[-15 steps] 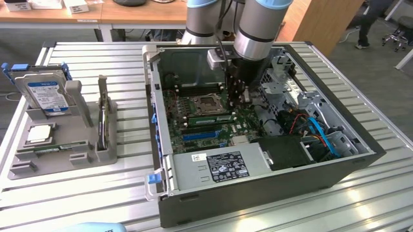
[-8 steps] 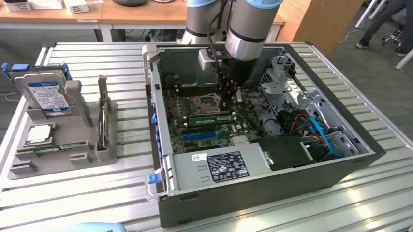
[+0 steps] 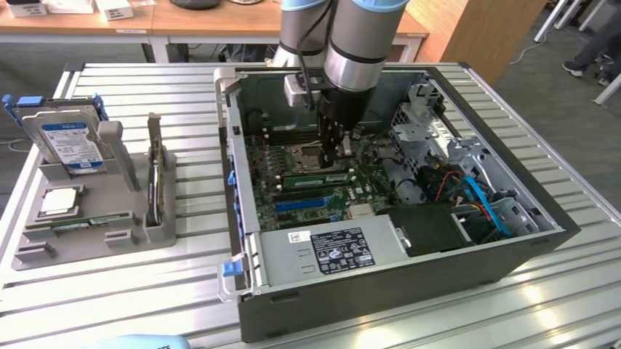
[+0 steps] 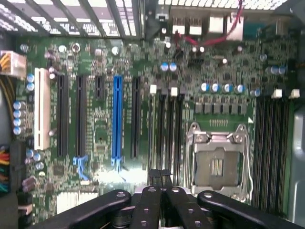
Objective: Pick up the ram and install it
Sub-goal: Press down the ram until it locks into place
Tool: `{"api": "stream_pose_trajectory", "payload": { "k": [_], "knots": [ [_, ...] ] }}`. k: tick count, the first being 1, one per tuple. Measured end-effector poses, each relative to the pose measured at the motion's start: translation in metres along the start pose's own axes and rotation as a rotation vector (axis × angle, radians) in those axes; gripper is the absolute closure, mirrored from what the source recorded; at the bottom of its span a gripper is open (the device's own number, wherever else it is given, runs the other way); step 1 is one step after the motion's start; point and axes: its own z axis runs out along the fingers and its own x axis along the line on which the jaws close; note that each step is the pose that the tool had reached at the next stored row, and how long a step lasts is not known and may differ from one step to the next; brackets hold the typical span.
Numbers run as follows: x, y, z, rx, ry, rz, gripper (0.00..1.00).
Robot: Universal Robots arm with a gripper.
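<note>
Reaching down, shut hand over motherboard.

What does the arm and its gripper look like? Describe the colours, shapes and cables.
The arm is a thick silver-grey cylinder with pale blue joint caps at the top. A black cable runs down its side to a white wrist block. Below it hangs the gripper, narrow and black; in the wrist view its black linkage bars carry round silver pins.

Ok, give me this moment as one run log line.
gripper: shut | position: inside computer case, over motherboard, near CPU socket | held item: none
</note>
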Motion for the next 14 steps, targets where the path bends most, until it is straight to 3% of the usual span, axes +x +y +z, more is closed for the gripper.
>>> {"api": "stream_pose_trajectory", "payload": {
  "k": [14],
  "knots": [
    [0.000, 0.0278, 0.0006, 0.0000, -0.0001, 0.000, 0.90]
  ]
}}
